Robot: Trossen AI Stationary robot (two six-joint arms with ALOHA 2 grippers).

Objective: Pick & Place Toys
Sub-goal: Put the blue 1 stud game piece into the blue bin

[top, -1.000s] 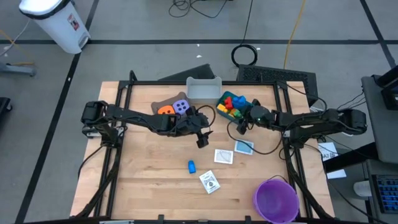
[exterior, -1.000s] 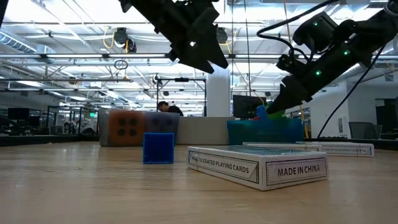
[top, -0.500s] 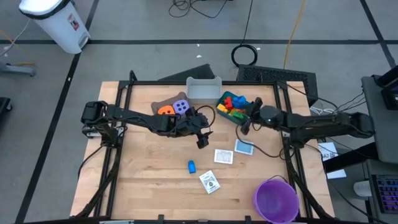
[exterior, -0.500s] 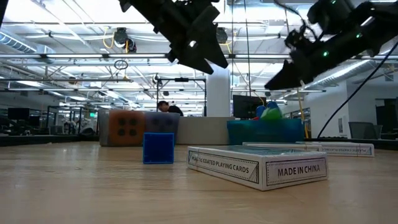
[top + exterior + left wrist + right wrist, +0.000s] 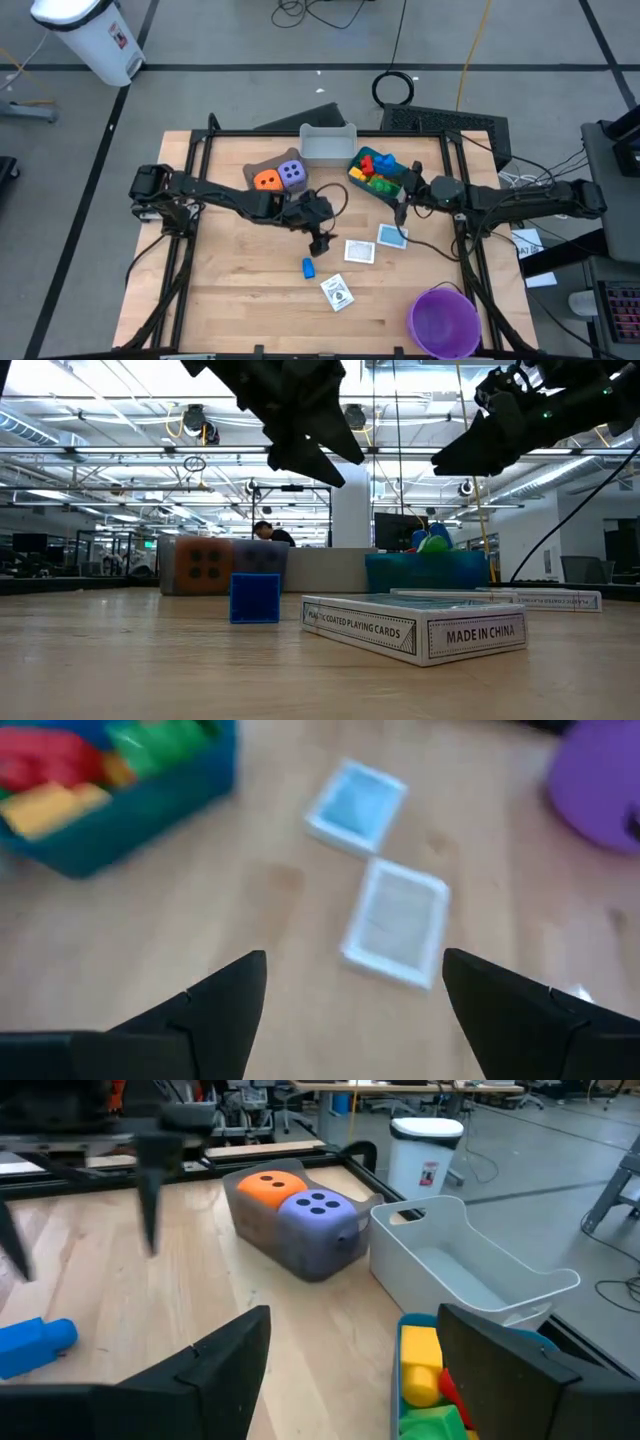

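Left end effector (image 5: 321,243) hangs over mid-bench, fingers spread, holding nothing; in its wrist view two card packs show between the fingers. Right end effector (image 5: 401,213) hovers just beside the blue bin (image 5: 371,189), fingers spread, empty too.

Around: grey bin (image 5: 327,144) at the far edge, empty. Brown bin (image 5: 262,163) next to it holds the orange die (image 5: 266,179) and purple die (image 5: 292,173), side by side, touching. Blue bin is packed with red, yellow, green bricks (image 5: 372,169). Purple bowl (image 5: 442,320) sits at the near right corner, well apart from both arms.

Loose on the bench (image 5: 230,280): blue brick (image 5: 309,267) near the middle, below the left end effector, long axis running roughly far-to-near. Three card packs lie flat: blue-faced pack (image 5: 392,237) closest to the right end effector, white pack (image 5: 359,251) just beside it, third pack (image 5: 338,292) nearer the front edge, turned diagonal. In the low view the front pack's short end reads "MADE IN CHINA". Nothing blocks the brick or the packs from above.
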